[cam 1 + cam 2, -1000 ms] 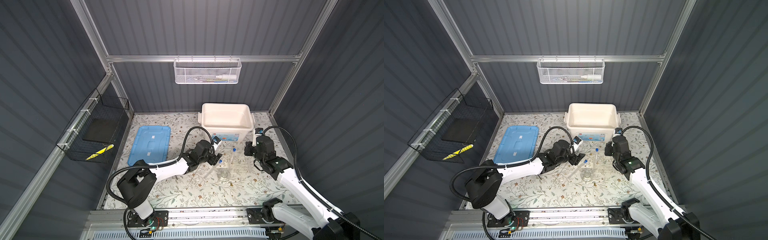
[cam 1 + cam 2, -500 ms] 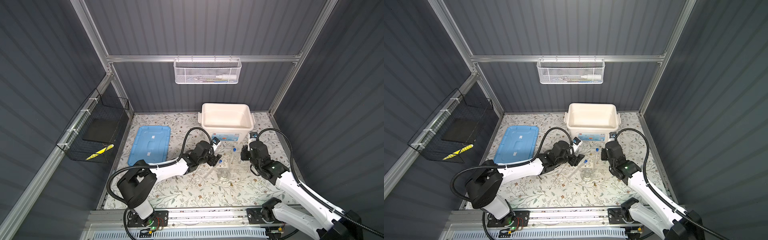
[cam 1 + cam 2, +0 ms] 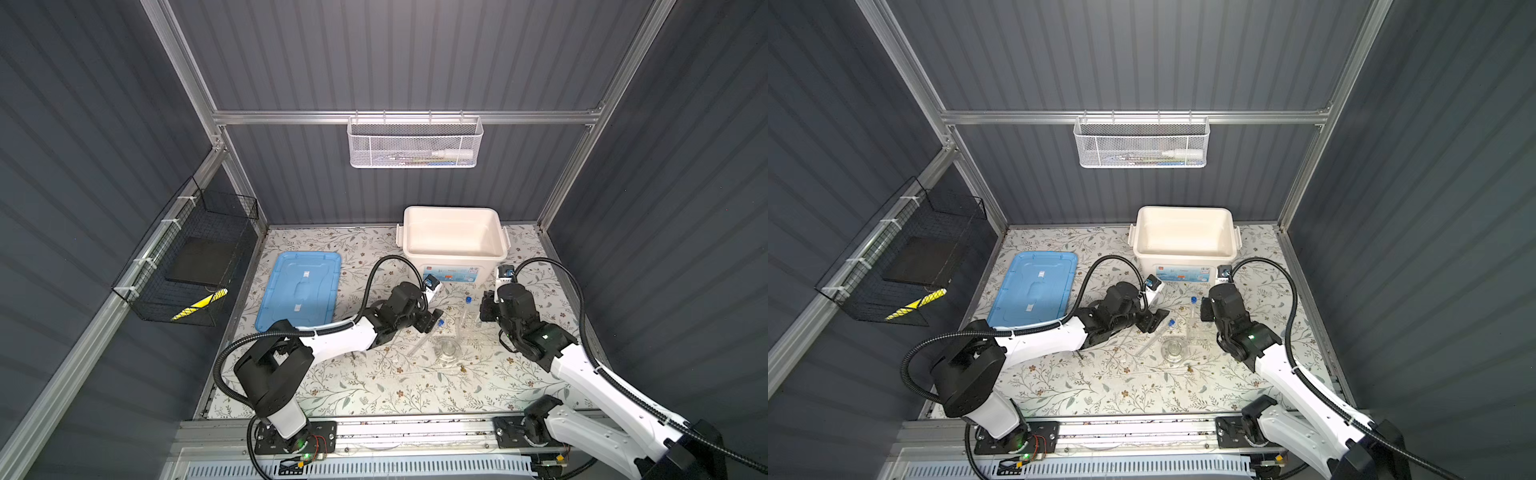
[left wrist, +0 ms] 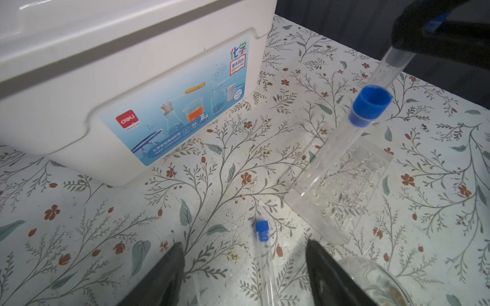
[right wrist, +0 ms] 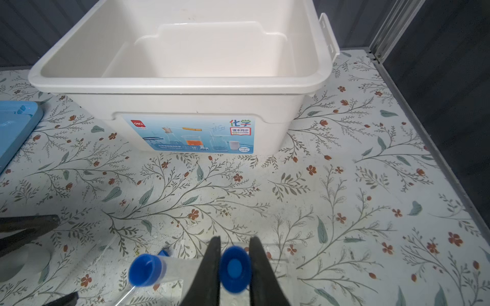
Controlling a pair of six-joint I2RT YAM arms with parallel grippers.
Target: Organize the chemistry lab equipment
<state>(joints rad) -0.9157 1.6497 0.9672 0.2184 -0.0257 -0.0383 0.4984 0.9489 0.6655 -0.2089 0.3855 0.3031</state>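
The right gripper (image 5: 235,239), clamped on a test tube (image 5: 234,269) above the clear rack (image 4: 342,185), could knock the standing tube (image 4: 370,106) over if misaligned, while the left gripper (image 4: 244,243) hangs spread apart.

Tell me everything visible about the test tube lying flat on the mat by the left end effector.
The lying test tube is slim and clear, plastic or glass, closed with a blue cap, and looks empty. It rests flat on the floral mat, with its cap end near a corner of the clear rack, apart from it. Its body runs between the open fingers of the left end effector, which do not touch it.
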